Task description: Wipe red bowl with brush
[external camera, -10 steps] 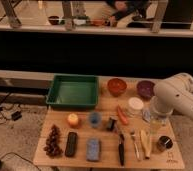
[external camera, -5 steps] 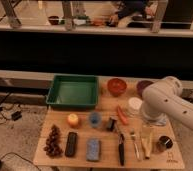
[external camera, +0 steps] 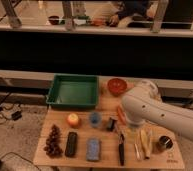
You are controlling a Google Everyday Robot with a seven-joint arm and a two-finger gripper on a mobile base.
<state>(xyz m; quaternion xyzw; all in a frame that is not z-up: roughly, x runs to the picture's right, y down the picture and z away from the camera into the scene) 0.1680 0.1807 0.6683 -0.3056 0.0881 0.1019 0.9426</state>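
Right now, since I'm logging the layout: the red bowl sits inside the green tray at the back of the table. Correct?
No. The camera view shows the red bowl beside the green tray, not inside it, at the back of the table. The gripper hangs over the front of the table, apart from the bowl.

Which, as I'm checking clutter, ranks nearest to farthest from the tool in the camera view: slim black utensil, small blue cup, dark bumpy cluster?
The tool hangs under the white arm, right of centre.
1. Slim black utensil, just front-left of it.
2. Small blue cup, farther left.
3. Dark bumpy cluster, far left edge.
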